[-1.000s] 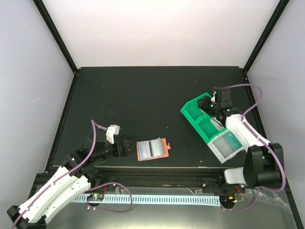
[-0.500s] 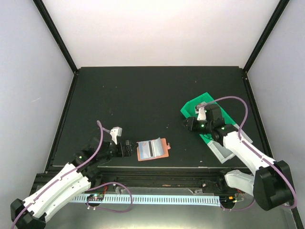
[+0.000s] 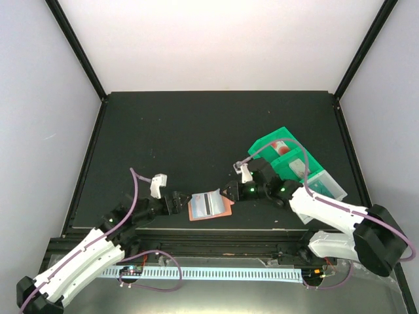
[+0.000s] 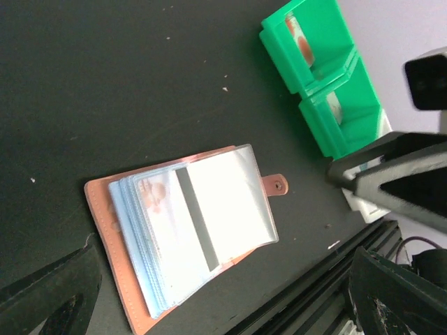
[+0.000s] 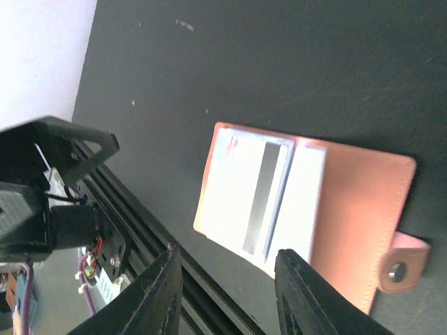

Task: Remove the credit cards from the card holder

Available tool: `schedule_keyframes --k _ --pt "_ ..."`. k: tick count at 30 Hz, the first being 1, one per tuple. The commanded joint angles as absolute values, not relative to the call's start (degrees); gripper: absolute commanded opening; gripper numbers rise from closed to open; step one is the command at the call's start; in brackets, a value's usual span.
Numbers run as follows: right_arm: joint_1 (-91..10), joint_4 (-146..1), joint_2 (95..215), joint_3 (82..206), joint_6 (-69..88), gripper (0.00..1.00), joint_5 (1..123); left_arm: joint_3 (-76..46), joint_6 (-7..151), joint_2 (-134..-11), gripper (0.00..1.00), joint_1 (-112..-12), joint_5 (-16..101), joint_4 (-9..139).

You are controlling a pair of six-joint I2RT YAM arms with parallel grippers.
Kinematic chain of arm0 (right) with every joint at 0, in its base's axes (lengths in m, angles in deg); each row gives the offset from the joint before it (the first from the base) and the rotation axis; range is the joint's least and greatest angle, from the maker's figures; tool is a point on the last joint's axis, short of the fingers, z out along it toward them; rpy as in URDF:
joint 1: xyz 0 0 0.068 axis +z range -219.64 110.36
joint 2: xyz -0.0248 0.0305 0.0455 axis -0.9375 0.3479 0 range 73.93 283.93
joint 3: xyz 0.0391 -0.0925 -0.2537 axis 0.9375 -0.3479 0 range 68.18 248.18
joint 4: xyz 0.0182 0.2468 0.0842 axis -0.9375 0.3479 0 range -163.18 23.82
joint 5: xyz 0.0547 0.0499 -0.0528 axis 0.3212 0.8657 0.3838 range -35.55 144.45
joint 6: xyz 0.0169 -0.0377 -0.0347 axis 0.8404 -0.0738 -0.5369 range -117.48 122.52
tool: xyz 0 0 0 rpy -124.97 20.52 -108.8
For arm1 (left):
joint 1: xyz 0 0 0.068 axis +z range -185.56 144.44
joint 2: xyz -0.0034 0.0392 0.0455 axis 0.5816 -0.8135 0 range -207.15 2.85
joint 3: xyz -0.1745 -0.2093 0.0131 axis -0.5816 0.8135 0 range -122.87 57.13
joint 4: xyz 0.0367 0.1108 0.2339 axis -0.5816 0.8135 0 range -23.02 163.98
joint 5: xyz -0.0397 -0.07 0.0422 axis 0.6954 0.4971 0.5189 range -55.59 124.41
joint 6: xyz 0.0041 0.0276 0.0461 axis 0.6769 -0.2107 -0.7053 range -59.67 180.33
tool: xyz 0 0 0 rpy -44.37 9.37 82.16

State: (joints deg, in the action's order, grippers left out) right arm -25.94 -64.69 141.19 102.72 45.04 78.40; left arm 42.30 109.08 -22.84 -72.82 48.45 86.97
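Note:
The salmon-orange card holder [image 3: 211, 205] lies open on the black table near the front edge, snap tab to the right. A pale card with a dark stripe [image 4: 199, 227] sits in its clear top sleeve and also shows in the right wrist view [image 5: 262, 199]. My left gripper [image 3: 178, 202] is open and empty just left of the holder, fingers spread wide [image 4: 223, 310]. My right gripper [image 3: 230, 192] is open and empty just right of and above the holder [image 5: 230, 293]. I cannot make out the teal card for certain.
A green plastic bin [image 3: 280, 156] stands at the right behind the right arm, with a red-and-white item [image 4: 302, 43] in its far compartment and something pale and teal at its near end [image 3: 325, 186]. A black rail [image 3: 216, 230] runs along the table's front edge.
The right arm has swung from over the green bin leftward and down to the card holder. The left gripper has crept slightly right toward the holder. The holder has not moved.

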Motion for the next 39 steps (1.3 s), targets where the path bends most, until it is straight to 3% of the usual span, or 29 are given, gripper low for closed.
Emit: schedule_keyframes --k 1,16,39 --pt "-21.8 -68.6 144.4 103.5 47.2 0.36 75.3 41.5 109.8 -19.7 0.99 -72.9 48.0 86.5" --pt "-14.2 -69.2 159.7 108.3 46.2 0.33 68.2 42.7 111.4 -16.7 0.99 -72.9 49.1 86.9" --pt "-14.1 -71.0 167.5 111.4 46.1 0.28 67.6 46.3 115.9 -17.0 0.99 -72.9 52.4 82.1"
